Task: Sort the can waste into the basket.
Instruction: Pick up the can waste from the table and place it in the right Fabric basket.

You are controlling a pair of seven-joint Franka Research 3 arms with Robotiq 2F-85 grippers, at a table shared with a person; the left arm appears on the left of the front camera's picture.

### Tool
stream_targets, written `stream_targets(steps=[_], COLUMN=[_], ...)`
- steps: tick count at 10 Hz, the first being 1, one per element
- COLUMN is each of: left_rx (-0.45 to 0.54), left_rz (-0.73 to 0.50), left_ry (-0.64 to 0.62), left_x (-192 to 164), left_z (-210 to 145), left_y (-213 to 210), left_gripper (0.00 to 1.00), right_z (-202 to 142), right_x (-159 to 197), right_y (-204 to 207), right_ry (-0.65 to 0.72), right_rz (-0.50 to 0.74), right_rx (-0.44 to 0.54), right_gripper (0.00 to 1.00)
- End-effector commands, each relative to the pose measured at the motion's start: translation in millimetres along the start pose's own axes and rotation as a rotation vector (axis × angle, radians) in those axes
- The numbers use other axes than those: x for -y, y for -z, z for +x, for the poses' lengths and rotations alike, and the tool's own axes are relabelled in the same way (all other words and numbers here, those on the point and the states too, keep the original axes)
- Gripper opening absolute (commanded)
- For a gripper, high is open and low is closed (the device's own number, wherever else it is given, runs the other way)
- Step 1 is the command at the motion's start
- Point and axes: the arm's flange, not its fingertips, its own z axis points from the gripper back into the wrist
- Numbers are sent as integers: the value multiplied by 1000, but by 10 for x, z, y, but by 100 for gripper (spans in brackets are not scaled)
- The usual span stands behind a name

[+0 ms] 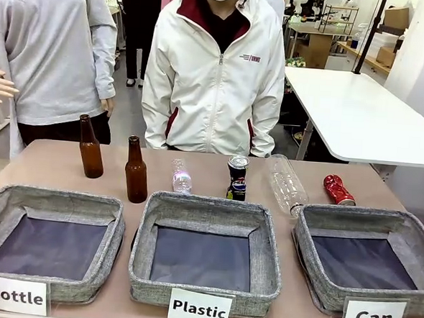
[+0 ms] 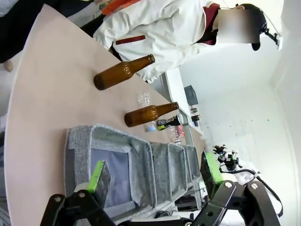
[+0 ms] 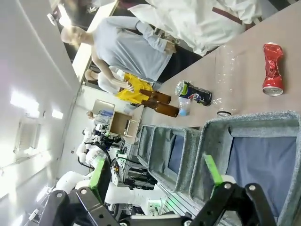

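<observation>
Can-marked basket (image 1: 323, 285): dark bottom fully exposed. Red can (image 1: 338, 190) lies crumpled on the table (image 1: 53, 164) just behind it. Black can (image 1: 237, 178) (blue-and-white label, silver top) stands upright behind the Plastic basket (image 1: 209, 202). Left gripper (image 2: 154, 170) and right gripper (image 3: 154, 170): fingers spread, holding nothing.

The shiny, dented red can (image 1: 338, 190) lies on its side on the surface, just behind the far rim of the grey fabric basket (image 1: 359, 220) carded "Can", whose dark bottom is bare. The black can (image 1: 237, 179), with a blue-and-white label and silver top, stands upright well to the left.
</observation>
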Motion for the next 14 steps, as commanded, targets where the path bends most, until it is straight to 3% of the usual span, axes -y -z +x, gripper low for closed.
stream_targets(steps=[1,2,6,8,10,12,13,14], left_rx=[10,10,10,10,10,10,10,10], left_rz=[-6,-6,-6,-6,-6,-6,-6,-6], left_ry=[27,27,27,27,27,27,27,27], left_x=[26,26,26,26,26,26,26,26], left_z=[27,27,27,27,27,27,27,27], left_y=[25,25,25,25,25,25,25,25], left_gripper=[100,100,100,100,100,100,100,100], right_z=[24,0,346,466,495,464,469,470], right_x=[-23,0,-693,-822,-836,-827,-844,-894], right_y=[-1,0,978,1573,2099,2313,2258,1982], right_ry=[-33,0,-66,-113,-190,-237,-250,-237], right_rz=[15,0,-682,-901,-1041,-1092,-1063,-961], right_rx=[16,0,-128,-227,-289,-309,-260,-290], right_gripper=[100,100,100,100,100,100,100,100])
